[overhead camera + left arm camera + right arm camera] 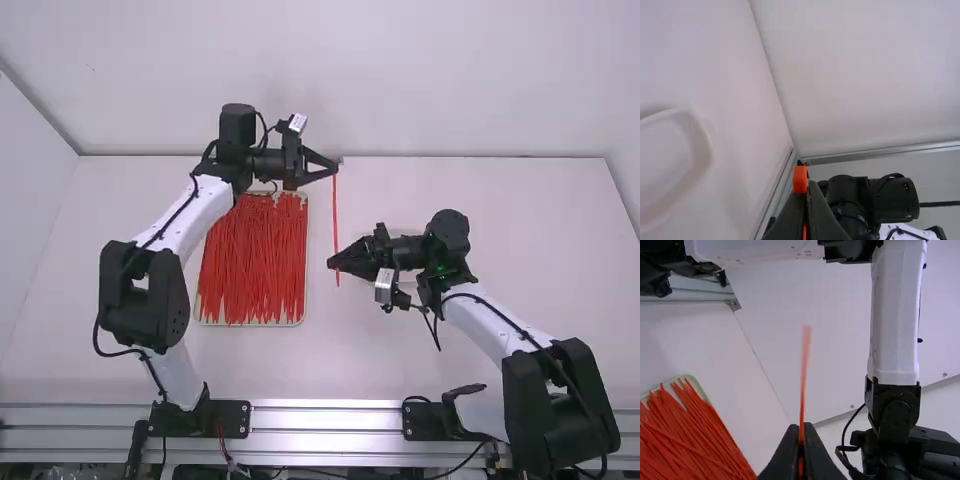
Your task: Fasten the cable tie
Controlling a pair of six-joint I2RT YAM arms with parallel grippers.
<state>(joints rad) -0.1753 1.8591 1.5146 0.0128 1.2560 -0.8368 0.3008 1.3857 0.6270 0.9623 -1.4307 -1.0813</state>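
One red cable tie (335,225) hangs stretched above the table between the two grippers. My left gripper (333,170) is shut on its head end at the far side; the orange head (799,179) sticks out past the fingertips in the left wrist view. Nearer the front, my right gripper (334,262) is shut on the tie's tail end, and the strap (803,385) runs straight out from its closed fingers in the right wrist view.
A pale tray (208,318) left of the middle holds several loose red cable ties (255,255), also seen as a red pile (685,435) in the right wrist view. A white dish lies on the table to the right, and bare white table lies to the front.
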